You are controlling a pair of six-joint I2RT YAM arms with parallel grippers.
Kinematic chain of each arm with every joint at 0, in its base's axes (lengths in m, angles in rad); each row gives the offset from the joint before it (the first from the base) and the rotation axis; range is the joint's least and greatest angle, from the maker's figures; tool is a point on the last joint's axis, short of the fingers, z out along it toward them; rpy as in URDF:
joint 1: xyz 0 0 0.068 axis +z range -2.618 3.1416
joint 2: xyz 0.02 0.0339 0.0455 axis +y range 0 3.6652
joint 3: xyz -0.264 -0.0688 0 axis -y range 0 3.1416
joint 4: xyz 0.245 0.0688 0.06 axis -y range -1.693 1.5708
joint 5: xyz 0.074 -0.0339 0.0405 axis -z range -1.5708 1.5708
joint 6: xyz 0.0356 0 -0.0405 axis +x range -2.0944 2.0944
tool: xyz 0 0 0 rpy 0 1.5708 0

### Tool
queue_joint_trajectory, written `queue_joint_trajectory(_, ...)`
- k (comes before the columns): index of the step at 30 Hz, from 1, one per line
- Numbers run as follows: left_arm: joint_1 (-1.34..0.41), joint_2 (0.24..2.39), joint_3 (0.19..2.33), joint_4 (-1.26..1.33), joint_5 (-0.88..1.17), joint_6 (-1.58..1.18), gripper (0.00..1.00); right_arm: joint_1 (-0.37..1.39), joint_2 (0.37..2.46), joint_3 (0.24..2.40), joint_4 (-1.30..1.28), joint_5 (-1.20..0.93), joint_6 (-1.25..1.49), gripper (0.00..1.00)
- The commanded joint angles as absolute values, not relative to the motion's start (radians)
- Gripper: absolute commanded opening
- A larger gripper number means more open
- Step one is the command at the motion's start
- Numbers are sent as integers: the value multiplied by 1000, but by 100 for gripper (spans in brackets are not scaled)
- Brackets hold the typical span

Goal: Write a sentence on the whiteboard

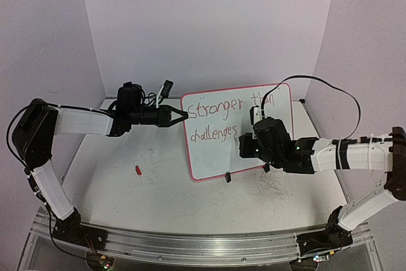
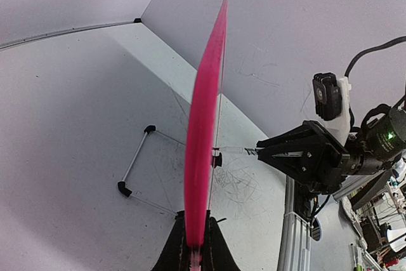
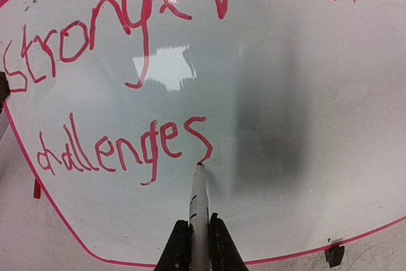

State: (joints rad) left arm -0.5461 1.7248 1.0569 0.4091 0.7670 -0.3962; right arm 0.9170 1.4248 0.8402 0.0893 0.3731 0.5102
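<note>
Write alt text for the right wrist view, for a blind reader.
The right gripper, shut on a marker, holds its tip at the final s of "challenges" on the whiteboard. The red sentence shows "Stronger" above; a further word is cut off at top right.

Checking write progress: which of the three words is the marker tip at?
challenges, the lower-line word: the marker tip is at the foot of its final s. Stronger and than sit on the upper line, away from it.
</note>
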Motion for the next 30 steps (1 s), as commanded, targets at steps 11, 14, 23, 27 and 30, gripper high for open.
queue_joint_trajectory(11, -554, 1715, 1070, 369, 786, -390, 0, 919, 1368, 837, 105, 424, 517, 0)
queue_joint_trajectory(14, -554, 1715, 1068, 368, 783, -388, 0, 904, 1355, 817, 95, 416, 529, 0)
queue_joint_trajectory(23, -554, 1714, 1068, 368, 783, -388, 0, 890, 1374, 830, 96, 418, 528, 0)
queue_joint_trajectory(27, -554, 1712, 1067, 368, 783, -388, 0, 885, 1395, 832, 113, 421, 525, 0)
queue_joint_trajectory(30, -554, 1712, 1066, 368, 782, -388, 0, 881, 1409, 840, 123, 424, 521, 0)
